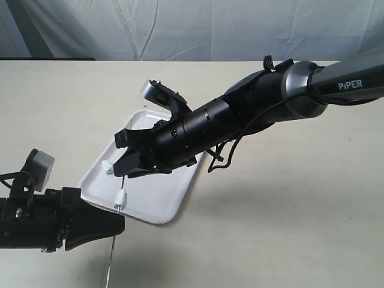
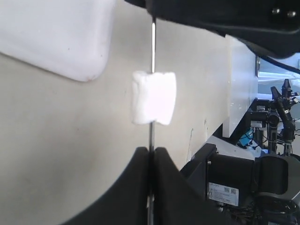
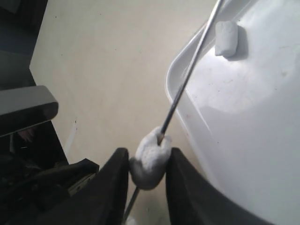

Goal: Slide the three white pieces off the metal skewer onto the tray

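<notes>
The white tray [image 1: 162, 198] lies on the table under my right gripper [image 1: 123, 168]. My left gripper [image 2: 151, 151] is shut on the metal skewer [image 2: 153, 47], which slants up toward the right gripper. One white piece [image 2: 153, 97] sits on the rod just beyond the left jaws, also seen as the white piece [image 1: 120, 196] over the tray's near edge. In the right wrist view my right gripper [image 3: 147, 153] is shut on a second white piece [image 3: 150, 164] threaded on the skewer [image 3: 187, 79]. A third white piece [image 3: 226, 38] lies loose on the tray [image 3: 243, 117].
The beige table [image 1: 288, 216] spreads all round the tray. The right arm [image 1: 264, 102] reaches in from the upper right across the tray's far half. The left arm's camera housing [image 1: 39, 168] sticks up at the lower left.
</notes>
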`<action>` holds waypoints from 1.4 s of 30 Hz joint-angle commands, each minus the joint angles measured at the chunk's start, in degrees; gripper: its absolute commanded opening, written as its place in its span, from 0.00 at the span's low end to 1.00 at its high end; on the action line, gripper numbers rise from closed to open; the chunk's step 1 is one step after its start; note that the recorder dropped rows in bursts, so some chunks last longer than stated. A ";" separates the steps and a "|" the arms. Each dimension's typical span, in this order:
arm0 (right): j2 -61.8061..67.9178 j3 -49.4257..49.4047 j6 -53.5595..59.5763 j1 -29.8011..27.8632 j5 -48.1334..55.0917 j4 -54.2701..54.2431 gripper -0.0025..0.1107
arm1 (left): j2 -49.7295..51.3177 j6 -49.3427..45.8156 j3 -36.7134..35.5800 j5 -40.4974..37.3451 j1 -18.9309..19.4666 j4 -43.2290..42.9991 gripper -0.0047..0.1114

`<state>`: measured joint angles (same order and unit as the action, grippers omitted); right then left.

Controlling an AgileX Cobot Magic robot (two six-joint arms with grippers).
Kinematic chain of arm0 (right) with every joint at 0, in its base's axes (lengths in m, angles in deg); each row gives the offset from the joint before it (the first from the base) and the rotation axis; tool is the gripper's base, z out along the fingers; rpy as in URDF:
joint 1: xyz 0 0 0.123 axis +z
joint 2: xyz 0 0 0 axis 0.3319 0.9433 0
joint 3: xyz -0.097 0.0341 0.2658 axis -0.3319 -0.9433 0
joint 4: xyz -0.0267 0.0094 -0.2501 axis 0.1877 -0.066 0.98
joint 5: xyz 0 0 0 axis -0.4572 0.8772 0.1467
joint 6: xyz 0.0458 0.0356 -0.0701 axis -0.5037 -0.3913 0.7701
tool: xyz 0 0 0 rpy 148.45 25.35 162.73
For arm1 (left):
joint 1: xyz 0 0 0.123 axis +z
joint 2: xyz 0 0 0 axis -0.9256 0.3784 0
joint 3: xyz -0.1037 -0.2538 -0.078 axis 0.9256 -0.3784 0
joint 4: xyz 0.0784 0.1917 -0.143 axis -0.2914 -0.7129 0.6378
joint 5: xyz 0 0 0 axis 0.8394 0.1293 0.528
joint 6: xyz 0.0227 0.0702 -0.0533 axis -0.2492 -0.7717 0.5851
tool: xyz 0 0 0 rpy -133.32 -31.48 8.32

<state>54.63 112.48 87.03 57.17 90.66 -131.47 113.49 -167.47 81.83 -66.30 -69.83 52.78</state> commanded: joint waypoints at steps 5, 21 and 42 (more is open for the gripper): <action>-0.12 0.07 0.74 -0.10 -11.67 -0.24 0.26 | -0.40 -1.33 -5.89 -2.50 0.26 -2.72 0.04; -0.12 2.94 -5.75 -5.74 2.81 6.98 0.40 | -0.40 0.00 -1.04 0.94 0.26 0.79 0.04; -0.12 2.94 -6.12 1.23 2.18 4.69 0.40 | -0.40 1.73 3.61 4.40 0.26 0.72 0.04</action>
<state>54.63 115.21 80.70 58.36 93.27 -128.14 113.47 -166.35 84.63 -61.90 -69.83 54.25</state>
